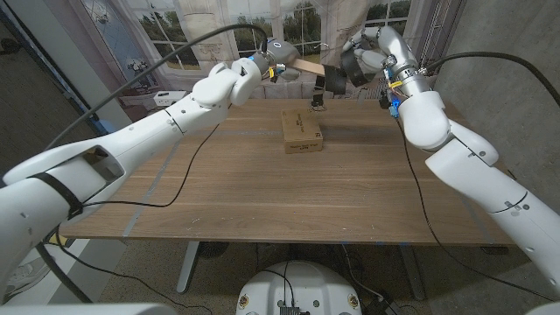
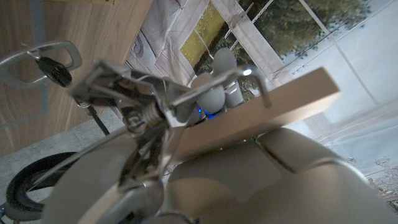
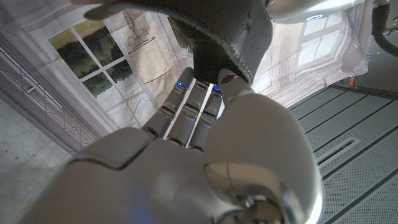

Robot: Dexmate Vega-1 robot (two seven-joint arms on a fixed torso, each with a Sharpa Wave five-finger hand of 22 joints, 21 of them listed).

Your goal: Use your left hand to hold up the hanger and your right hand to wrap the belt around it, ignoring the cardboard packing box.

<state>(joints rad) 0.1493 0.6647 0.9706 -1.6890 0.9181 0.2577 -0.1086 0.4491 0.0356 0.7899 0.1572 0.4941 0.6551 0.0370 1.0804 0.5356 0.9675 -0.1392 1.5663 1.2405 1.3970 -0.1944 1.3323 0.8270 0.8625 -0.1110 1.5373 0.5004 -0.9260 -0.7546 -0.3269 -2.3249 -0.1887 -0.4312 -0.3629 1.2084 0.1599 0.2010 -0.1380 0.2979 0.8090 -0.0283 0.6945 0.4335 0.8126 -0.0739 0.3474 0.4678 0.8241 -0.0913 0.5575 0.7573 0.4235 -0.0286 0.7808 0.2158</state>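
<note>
Wooden planks of the surface (image 1: 262,192) lie bare from the near edge up to a cardboard packing box (image 1: 301,129) below and between the two raised hands. Both arms reach over the far edge. Left hand (image 1: 267,63) grips the wooden hanger (image 1: 305,68) aloft; its metal clips (image 2: 124,106) show close in the left wrist view. Right hand (image 1: 366,54), just beside the hanger's far end, holds the dark belt (image 1: 332,81), fingers (image 3: 186,109) pressed against it.
</note>
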